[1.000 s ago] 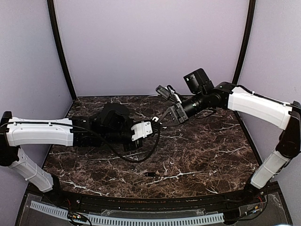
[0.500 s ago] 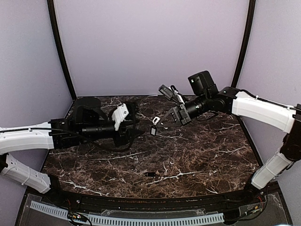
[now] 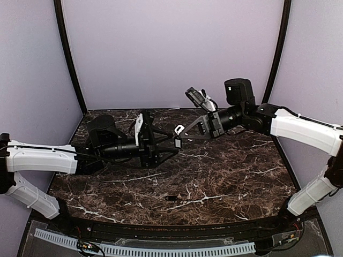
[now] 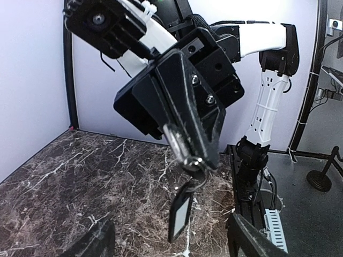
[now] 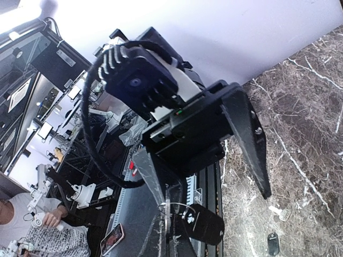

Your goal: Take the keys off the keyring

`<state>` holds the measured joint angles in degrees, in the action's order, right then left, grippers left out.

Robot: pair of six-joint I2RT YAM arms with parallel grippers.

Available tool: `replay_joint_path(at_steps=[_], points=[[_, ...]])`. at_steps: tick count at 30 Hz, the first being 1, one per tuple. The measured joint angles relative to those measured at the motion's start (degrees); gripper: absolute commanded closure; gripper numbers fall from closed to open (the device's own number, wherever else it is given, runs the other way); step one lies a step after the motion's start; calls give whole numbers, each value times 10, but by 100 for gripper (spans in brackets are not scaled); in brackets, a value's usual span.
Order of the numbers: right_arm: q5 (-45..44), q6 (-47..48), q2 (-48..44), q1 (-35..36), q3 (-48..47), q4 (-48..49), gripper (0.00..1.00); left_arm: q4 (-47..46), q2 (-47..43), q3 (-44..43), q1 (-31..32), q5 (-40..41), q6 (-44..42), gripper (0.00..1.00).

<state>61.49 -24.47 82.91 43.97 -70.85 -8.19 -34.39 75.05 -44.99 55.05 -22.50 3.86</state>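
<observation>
We see the left gripper [image 3: 151,142] left of the right gripper [image 3: 182,135], both above the table [image 3: 241,176], keyring [image 4: 194,170] at the right tips, one key [image 4: 180,210] hanging below, another key [image 3: 171,198] on the table

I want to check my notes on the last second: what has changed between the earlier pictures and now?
The left gripper opened its jaws and rose a little, still close to the right gripper. The right gripper stayed shut on the silvery metal keyring with its hanging dark oblong key; the small dark key stayed lying on the dark marble table.
</observation>
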Motion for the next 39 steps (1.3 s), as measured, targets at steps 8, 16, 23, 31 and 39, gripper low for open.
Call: replay_joint_path(at_steps=[8, 16, 23, 31, 39], points=[[35, -26, -2, 0, 7, 39, 100, -43, 36, -31, -17, -82, 26, 31], [50, -35, -2, 2, 7, 44, 100, -51, 62, -78, -17, -135, 19, 50], [52, -38, -2, 2, 7, 44, 100, -43, 70, -83, -17, -161, 9, 46], [52, -40, -2, 2, 7, 43, 100, -17, 70, -86, -17, -167, -7, 68], [51, -41, -2, 2, 7, 43, 100, -5, 70, -90, -17, -166, -20, 89]])
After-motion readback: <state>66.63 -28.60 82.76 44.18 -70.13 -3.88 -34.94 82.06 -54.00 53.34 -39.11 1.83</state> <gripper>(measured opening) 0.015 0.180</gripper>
